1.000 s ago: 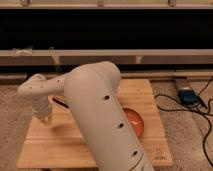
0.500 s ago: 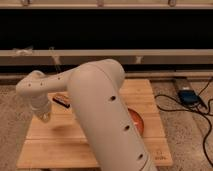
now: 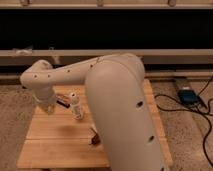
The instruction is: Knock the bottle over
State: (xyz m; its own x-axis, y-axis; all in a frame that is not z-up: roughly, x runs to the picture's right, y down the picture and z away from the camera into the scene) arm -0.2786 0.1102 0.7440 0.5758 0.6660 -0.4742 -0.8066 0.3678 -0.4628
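One gripper (image 3: 50, 109), seemingly beside upright bottle (image 3: 76, 106)

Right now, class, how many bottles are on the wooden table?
1. The bottle stands upright at the table's back left, beside the gripper. The arm hides part of the table, so others may be hidden.

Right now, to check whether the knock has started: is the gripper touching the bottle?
Apart. The camera view shows the gripper beside the upright bottle, with a strip of wooden table and a small dark object visible between them.
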